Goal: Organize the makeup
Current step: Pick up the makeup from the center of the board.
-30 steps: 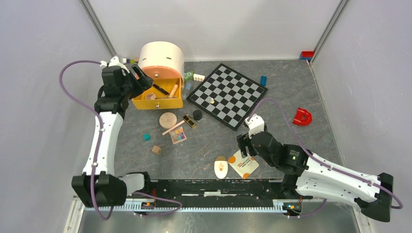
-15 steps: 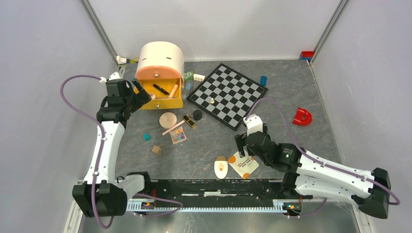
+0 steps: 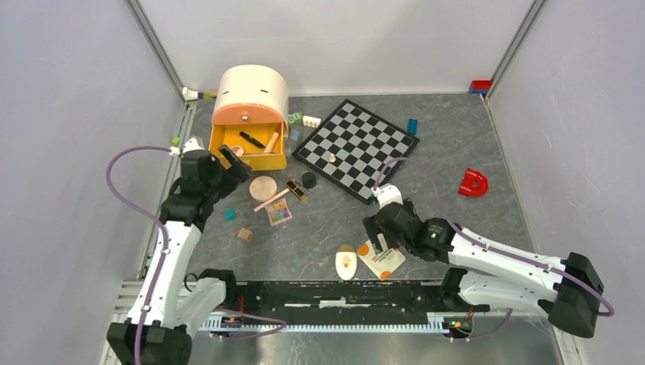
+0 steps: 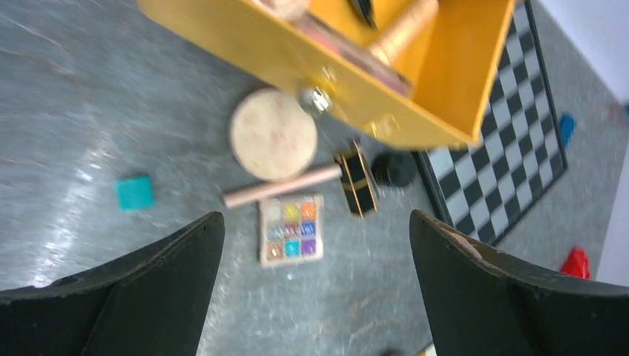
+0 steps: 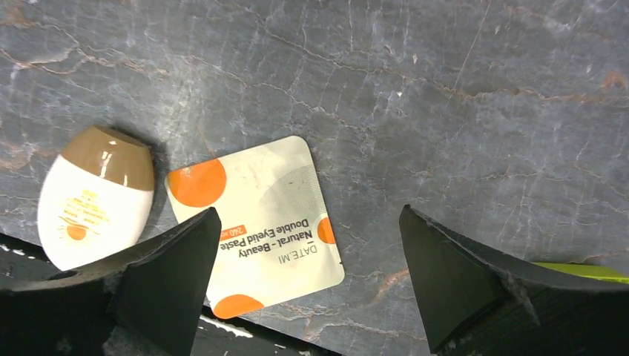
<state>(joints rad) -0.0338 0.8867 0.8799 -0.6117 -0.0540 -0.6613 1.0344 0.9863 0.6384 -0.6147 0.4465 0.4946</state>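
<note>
Top external view has the left gripper (image 3: 234, 163), jaws spread and empty, beside the yellow drawer (image 3: 262, 161), near the round compact (image 3: 264, 187), brush (image 3: 271, 200) and eyeshadow palette (image 3: 279, 214) on the table (image 3: 456, 137). The right gripper (image 3: 375, 242), also spread and empty, hovers over the sachet (image 3: 382, 260), with the cream oval (image 3: 347, 263) just beside it.
</note>
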